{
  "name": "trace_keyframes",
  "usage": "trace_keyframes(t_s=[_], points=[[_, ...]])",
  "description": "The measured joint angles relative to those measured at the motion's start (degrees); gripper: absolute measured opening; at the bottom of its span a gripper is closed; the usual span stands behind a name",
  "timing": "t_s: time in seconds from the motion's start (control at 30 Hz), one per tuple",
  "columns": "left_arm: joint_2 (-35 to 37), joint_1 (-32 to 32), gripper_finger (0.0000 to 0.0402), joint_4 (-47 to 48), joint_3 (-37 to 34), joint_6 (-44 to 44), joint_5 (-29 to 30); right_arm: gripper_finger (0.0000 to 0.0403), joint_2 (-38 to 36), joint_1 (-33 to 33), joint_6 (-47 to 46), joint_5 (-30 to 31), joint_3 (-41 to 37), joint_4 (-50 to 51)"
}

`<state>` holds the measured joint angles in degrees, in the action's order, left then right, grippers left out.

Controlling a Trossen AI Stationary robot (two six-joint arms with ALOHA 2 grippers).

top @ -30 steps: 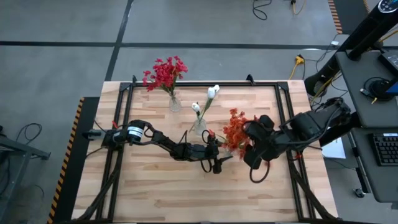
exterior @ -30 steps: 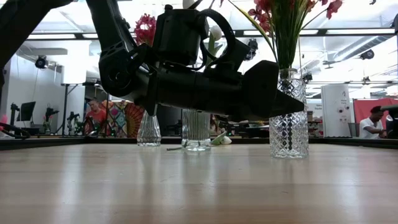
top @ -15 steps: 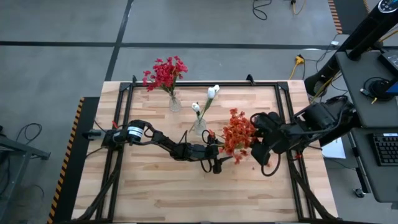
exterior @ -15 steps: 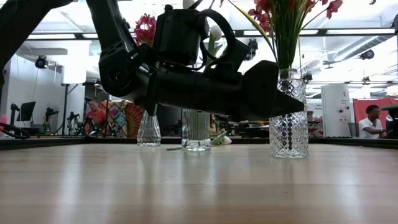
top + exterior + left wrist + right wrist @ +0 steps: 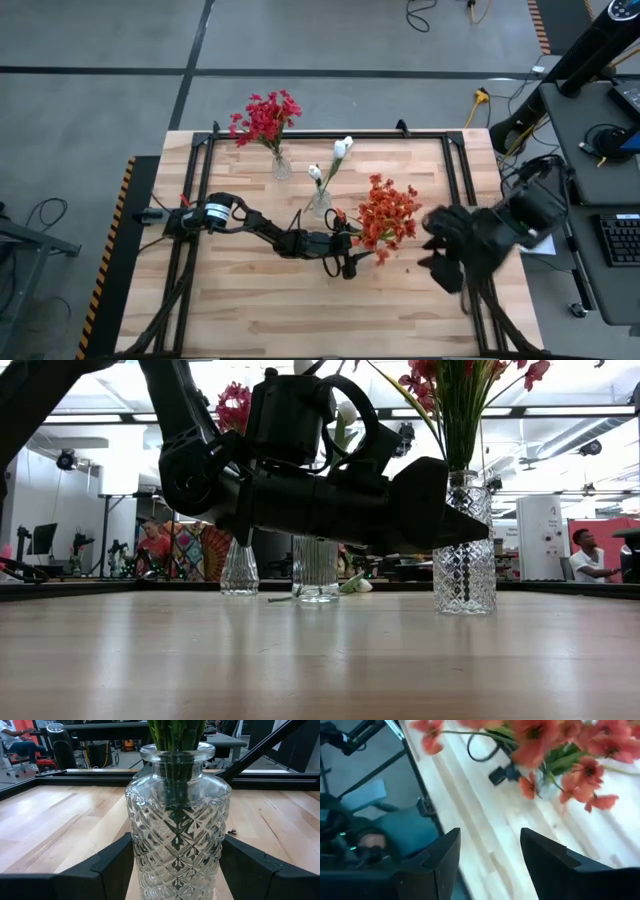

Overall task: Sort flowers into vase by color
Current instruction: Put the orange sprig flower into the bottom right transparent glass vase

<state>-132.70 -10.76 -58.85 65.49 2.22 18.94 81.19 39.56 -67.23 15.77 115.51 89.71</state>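
The surface (image 5: pixel 300 300) is pale wood planks, butcher-block style, with visible grain and a soft satin sheen up close. A matt black metal frame (image 5: pixel 330 135) runs round its edge. The big vase (image 5: pixel 177 820) is clear pressed glass with a diamond cut pattern, pretty glossy, and it catches the light. The two smaller vases (image 5: pixel 240 572) look like clear glass too. The flowers (image 5: pixel 385 215) have that papery fake-petal look, with smooth green plastic-looking stalks (image 5: pixel 175 732). The left gripper (image 5: pixel 175 875) has matt black fingers (image 5: pixel 112 865), plastic by the look of it. The floor (image 5: pixel 100 100) is dull grey, like concrete.
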Motion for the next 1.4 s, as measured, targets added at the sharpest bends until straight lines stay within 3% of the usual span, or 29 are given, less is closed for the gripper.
trace_keyframes(t_s=[0.13, 0.23, 0.43, 0.63, 1.0, 1.2, 1.4], points=[[0.2, 0.1, 0.0246, 0.1, 0.0, 0.0, -0.1, 0.0199, 2.0, 7.0, -0.2, 11.6, -3.7, -3.1], [0.2, 0.1, 0.0246, 0.2, 0.0, 0.0, -0.1, 0.0199, 5.1, 9.3, 0.8, 16.5, -7.8, -5.4], [0.2, 0.1, 0.0246, 0.2, 0.0, 0.0, -0.1, 0.0199, 12.4, 8.7, -0.6, 27.6, -14.4, -5.9], [0.2, 0.1, 0.0246, 0.2, 0.0, 0.0, -0.1, 0.0199, 16.9, 7.0, -2.5, 38.3, -16.1, -6.3], [0.2, 0.1, 0.0246, -0.2, 0.0, -0.1, 0.1, 0.0199, 17.9, 2.1, -6.6, 44.3, -18.6, -7.3], [0.2, 0.1, 0.0246, -0.1, 0.0, -0.2, 0.1, 0.0199, 17.9, -0.4, -7.7, 43.9, -19.6, -7.2], [0.2, 0.1, 0.0246, -0.1, 0.0, -0.2, 0.2, 0.0199, 17.9, -1.4, -10.2, 39.5, -19.6, -2.3]])
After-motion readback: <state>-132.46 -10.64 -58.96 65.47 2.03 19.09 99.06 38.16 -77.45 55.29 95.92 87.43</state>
